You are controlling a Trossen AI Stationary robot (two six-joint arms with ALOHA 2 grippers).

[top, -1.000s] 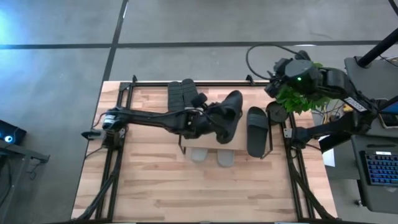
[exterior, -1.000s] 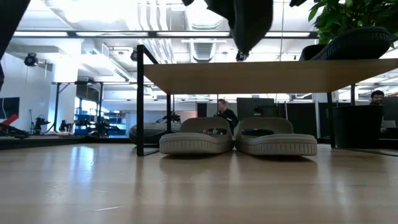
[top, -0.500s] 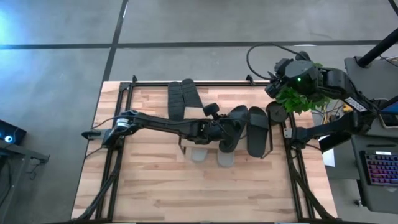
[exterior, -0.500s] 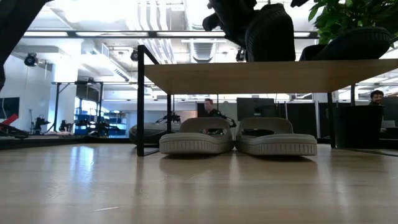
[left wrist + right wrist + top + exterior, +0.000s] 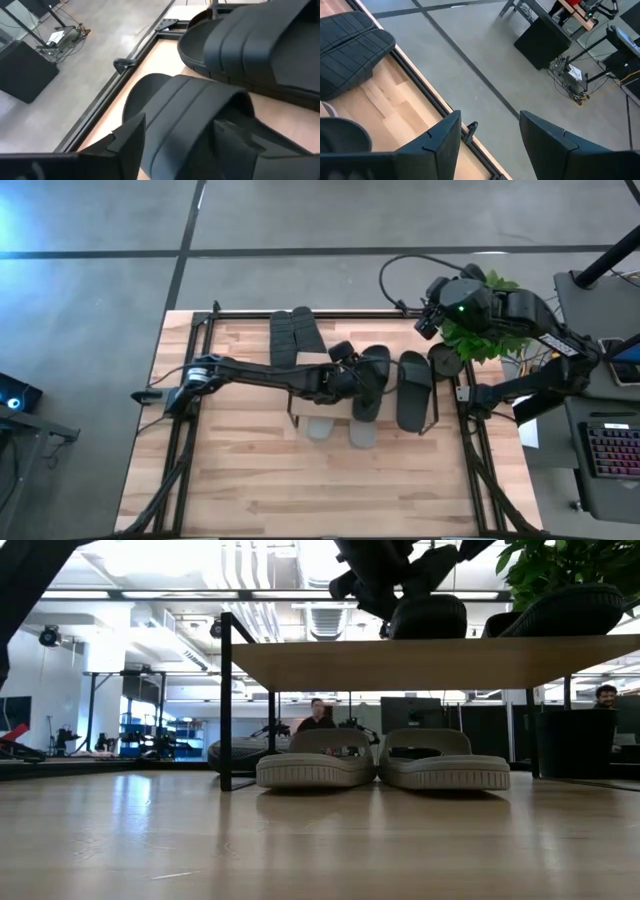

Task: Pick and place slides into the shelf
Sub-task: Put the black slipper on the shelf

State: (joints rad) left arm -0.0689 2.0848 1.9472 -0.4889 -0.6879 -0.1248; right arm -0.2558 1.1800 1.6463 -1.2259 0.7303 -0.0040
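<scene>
**Resting on the shelf top**

Look: your left gripper (image 5: 352, 377), fingers spread, straddles the black rubber slide (image 5: 370, 382) lying lengthwise front-to-back on the low wooden shelf (image 5: 400, 662), beside another black slide (image 5: 414, 390). Right gripper (image 5: 428, 322) hangs open.

Two slim dark arms, matte black throughout. Left arm (image 5: 260, 372) running across the middle of the high view from a silver-ringed joint at centre left, ending in a bulky black wrist block. Right arm (image 5: 530, 380) at upper right, thicker in its housings, with a small green light on the wrist unit and a thin black cable looping above it. Flat, angular black fingers (image 5: 440, 145) along the bottom of the right wrist view.
</scene>
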